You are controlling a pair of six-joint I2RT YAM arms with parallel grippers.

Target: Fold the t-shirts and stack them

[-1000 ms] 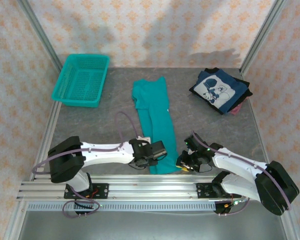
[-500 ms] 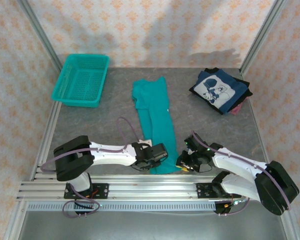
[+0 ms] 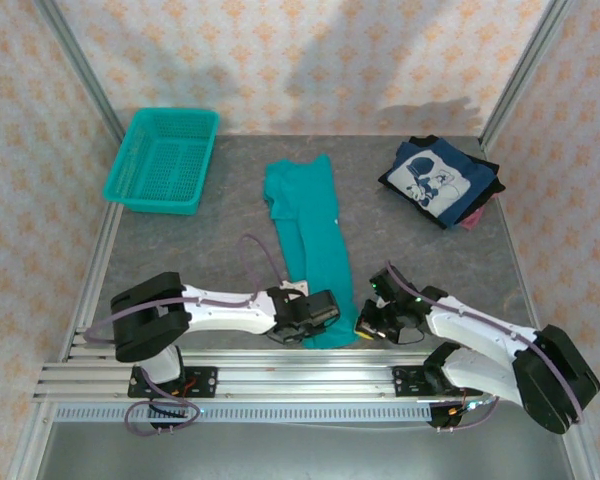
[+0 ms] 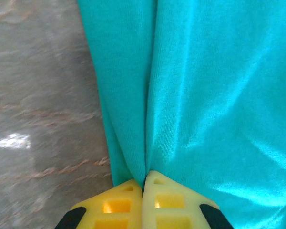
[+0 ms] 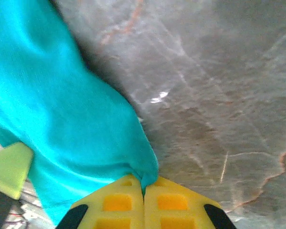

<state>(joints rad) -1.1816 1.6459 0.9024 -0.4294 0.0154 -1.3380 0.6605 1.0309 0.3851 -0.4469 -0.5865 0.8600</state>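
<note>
Left gripper [image 4: 143,183], right gripper [image 5: 144,187] both pinched on near hem of teal shirt [image 3: 308,235], seemingly opposite corners; shirt's long axis stretches away.

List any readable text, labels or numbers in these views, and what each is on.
No readable text in any view.
navy shirt: white cartoon print, with no lettering legible at this size.
teal shirt: plain cloth on every face that shows.
basket: no label visible.
</note>
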